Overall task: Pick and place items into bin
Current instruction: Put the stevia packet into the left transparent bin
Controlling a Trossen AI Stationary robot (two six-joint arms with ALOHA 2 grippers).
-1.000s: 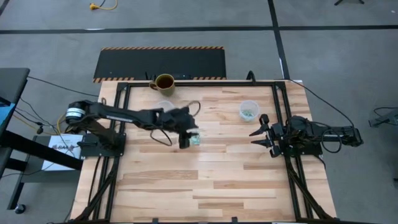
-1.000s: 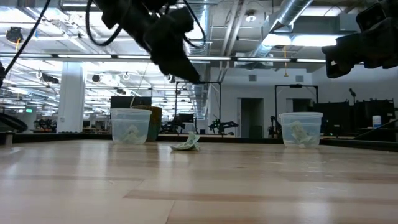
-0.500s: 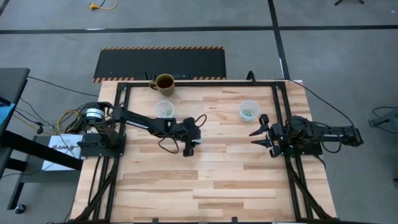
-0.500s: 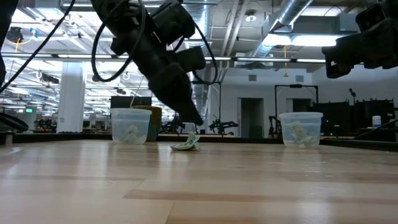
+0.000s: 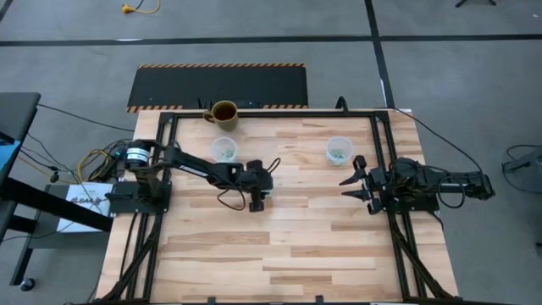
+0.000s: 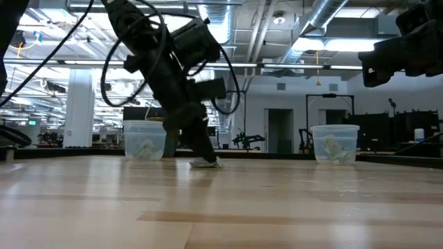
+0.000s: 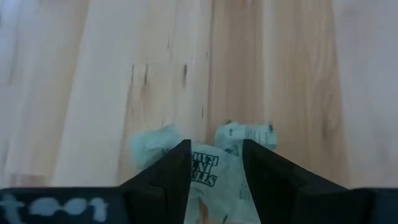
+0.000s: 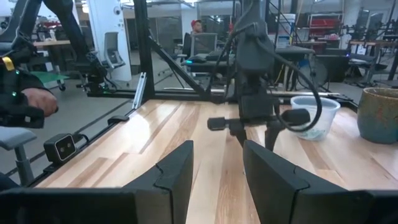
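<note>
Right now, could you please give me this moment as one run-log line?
left gripper: down at table, open, fingers astride green-white wrapped piece | right gripper: waiting at right edge, open | two clear cups: hold pieces

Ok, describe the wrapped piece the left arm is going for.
On the wooden table, find the left gripper lowered near the middle. Between its fingers lies a crinkly light-green and white wrapped piece, the only one on bare wood, not inside a clear cup.

We see even, bright overhead light from ceiling lights [image 6: 325, 43] above the table [image 5: 288, 246], casting soft shadows. Close to the left gripper [image 7: 214, 163], the wrapped item [image 7: 214, 177] looks blurred and the wood washed pale.
</note>
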